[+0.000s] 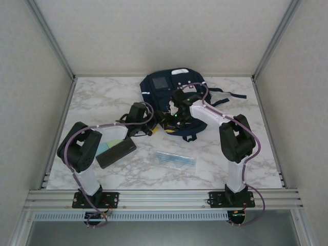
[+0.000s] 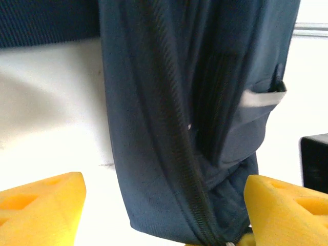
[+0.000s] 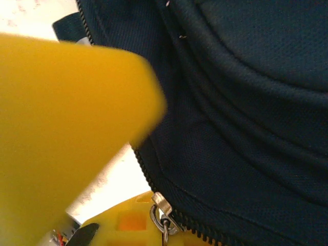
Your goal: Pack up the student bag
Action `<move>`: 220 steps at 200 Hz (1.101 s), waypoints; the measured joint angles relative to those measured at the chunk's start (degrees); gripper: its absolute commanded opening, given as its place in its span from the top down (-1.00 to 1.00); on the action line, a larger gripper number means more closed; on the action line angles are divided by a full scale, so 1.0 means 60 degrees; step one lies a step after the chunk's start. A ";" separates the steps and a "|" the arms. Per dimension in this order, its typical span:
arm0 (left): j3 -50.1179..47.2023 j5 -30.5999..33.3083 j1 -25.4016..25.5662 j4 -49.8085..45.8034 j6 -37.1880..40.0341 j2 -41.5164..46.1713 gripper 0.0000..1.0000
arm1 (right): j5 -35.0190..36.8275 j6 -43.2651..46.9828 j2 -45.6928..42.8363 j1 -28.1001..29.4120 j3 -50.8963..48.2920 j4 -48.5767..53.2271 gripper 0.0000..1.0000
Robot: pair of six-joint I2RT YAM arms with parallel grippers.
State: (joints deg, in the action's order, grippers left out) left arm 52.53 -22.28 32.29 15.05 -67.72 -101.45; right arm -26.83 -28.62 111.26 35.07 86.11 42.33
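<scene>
Opening of the bag is judged to be the step in hand, since loose items are not yet loaded. The student bag (image 1: 165, 91) is laid at the far middle of the table (image 1: 241, 169), with its long axis running from the far side towards the arm bases. Both arms are brought to its near end.

The left gripper (image 2: 164, 218) is placed at the near-left edge with its fingers (image 2: 43, 207) spread wide. A fold of navy fabric carrying the zip (image 2: 171, 154) is seen between them, running lengthwise away from the wrist, and it is not pinched.

The right gripper (image 1: 177, 111) is set on top of the bag from the right, with its jaws pressed together. The zip slider (image 3: 160, 211) is seen lying against its lower finger. Whether the slider or the fabric edge is nipped cannot be told.

A black case (image 1: 117, 152) and a clear strip (image 1: 174, 160) are laid on the table, the case nearer the left arm, which is therefore judged better placed to collect it.

No brand, label or other writing can be read. The grey patch (image 1: 163, 82) on the bag is too small to be made out.
</scene>
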 measured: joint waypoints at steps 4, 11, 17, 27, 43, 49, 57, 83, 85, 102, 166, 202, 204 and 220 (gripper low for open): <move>0.0000 0.0051 0.0029 0.0025 -0.0062 -0.0040 -0.49 | -0.0058 -0.0029 0.0000 0.0015 0.0000 -0.0033 1.00; 0.0025 0.0135 0.0040 0.0135 -0.0149 -0.0102 -0.34 | -0.0142 -0.0036 0.0000 0.0040 0.0000 -0.0069 1.00; 0.0069 0.0229 0.0040 0.0193 -0.0240 -0.0178 -0.13 | -0.0233 -0.0044 0.0000 0.0058 0.0000 -0.0109 1.00; 0.0164 0.0390 0.0036 0.0328 -0.0328 -0.0324 0.21 | -0.0331 -0.0062 0.0000 0.0073 -0.0004 -0.0138 1.00; 0.0226 0.0561 0.0022 0.0528 -0.0350 -0.0492 0.89 | -0.0474 -0.0058 -0.0004 0.0076 -0.0098 -0.0197 1.00; 0.0226 0.0561 0.0036 0.0543 -0.0324 -0.0525 1.00 | -0.0539 -0.0055 -0.0007 0.0073 -0.0200 -0.0237 1.00; 0.0226 0.0543 0.0047 0.0590 -0.0321 -0.0561 1.00 | -0.0576 -0.0025 -0.0025 0.0073 -0.0379 -0.0313 1.00; 0.0226 0.0484 0.0047 0.0645 -0.0211 -0.0721 1.00 | -0.0648 0.0295 -0.0138 0.0047 -0.0918 -0.0310 1.00; 0.0226 0.0474 0.0047 0.0645 -0.0219 -0.0729 1.00 | -0.0637 0.0324 -0.0153 0.0040 -0.0943 -0.0284 1.00; 0.0226 0.0372 0.0018 0.0641 0.0015 -0.0739 1.00 | -0.0321 0.0805 -0.0288 -0.0073 -0.1024 0.0193 1.00; 0.0994 -0.0106 -0.0375 -0.1282 0.2357 -0.0550 1.00 | 0.2812 0.2233 -0.0798 -0.0801 -0.0685 0.3078 1.00; 0.1494 -0.0754 -0.1049 -0.2477 0.3636 -0.0412 1.00 | 0.4954 0.3126 -0.0699 -0.0951 -0.0066 0.4109 1.00; 0.1523 -0.0780 -0.1078 -0.2524 0.3687 -0.0412 1.00 | 0.5027 0.3180 -0.0678 -0.0947 -0.0036 0.4127 1.00; 0.1872 -0.1067 -0.1355 -0.3056 0.4167 -0.0426 1.00 | 0.5676 0.3683 -0.0397 -0.0925 0.0211 0.4153 1.00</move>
State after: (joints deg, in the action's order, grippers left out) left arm 63.77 -28.69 24.16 -3.29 -42.72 -104.01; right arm 7.22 -6.52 108.88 29.52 87.37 67.24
